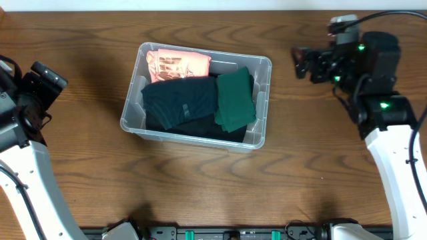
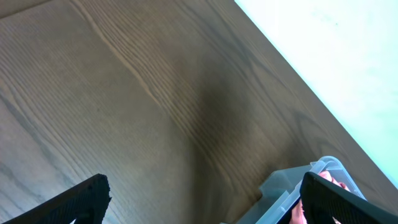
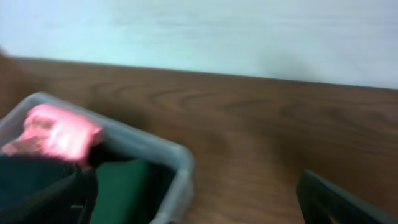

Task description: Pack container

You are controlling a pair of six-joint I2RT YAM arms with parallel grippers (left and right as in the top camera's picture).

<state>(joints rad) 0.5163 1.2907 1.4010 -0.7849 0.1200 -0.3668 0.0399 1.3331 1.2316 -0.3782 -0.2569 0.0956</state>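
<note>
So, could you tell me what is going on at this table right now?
Two robot arms are packing folded clothes into the clear container. It holds a pink garment, a dark teal garment and a green garment, with something black underneath. Neither arm is handling anything: the left gripper is open over the bare table left of the container, and the right gripper is open off to its right.

Table (image 1: pixel 200 193): dark brown wood, grain running L-R, darker streaks. Directly on it: 1 clear plastic container (image 1: pixel 193 139), rect., rounded rim, sitting flat approx. mid-table, nearer the far edge, turned a bit off-square vs. the table edges. Bare wood shows all round it.
</note>
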